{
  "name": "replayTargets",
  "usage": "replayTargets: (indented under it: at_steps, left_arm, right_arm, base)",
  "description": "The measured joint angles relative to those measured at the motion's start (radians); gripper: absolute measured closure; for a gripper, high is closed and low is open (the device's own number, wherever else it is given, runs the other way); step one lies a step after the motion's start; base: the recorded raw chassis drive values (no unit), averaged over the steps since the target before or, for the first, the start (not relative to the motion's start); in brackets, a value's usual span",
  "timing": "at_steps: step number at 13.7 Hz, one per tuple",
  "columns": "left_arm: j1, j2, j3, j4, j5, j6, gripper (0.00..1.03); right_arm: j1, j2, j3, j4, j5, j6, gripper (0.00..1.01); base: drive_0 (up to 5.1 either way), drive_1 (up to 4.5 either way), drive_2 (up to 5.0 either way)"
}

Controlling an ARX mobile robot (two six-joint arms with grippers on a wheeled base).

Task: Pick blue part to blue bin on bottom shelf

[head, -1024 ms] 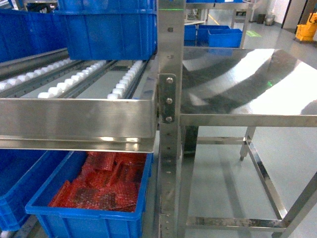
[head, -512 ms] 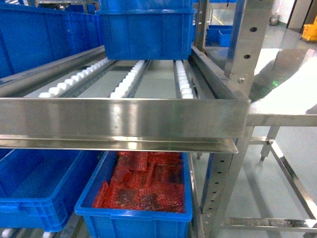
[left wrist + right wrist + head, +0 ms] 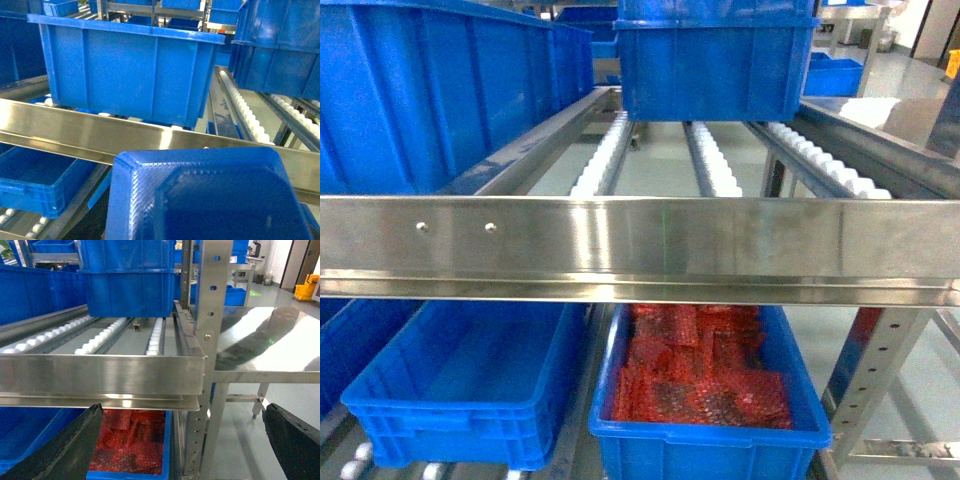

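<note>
Filling the left hand's view, blue part (image 3: pixel 210 197) sits close.

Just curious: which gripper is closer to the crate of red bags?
Probably right. The right gripper hangs open in front of and above that crate; the left wrist view shows no red bags, only the empty blue bin alongside.

Front rail (image 3: pixel 640 245): brushed stainless steel, glossy, reflective. Roller tracks (image 3: pixel 605 160): white plastic wheels, smooth. Blue bin (image 3: pixel 470 385): moulded plastic, satin sheen, ribbed sides. Bubble-wrap bags (image 3: pixel 695 375): red, glossy, dimpled film. Worktop (image 3: pixel 265 347): polished steel, mirror-like. Right hand fingers (image 3: pixel 65 450): matt black, rough-textured.
</note>
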Motion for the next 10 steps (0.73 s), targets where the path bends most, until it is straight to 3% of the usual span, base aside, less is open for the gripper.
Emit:
replayTargets:
  at_steps: [10]
  left_arm:
    - [0.0,-0.002,0.0,0.0,-0.005,0.0,0.59]
  right_arm:
    - [0.0,0.0,0.0,0.0,-0.004,0.0,0.03]
  base:
    - [-4.9,2.31,2.3]
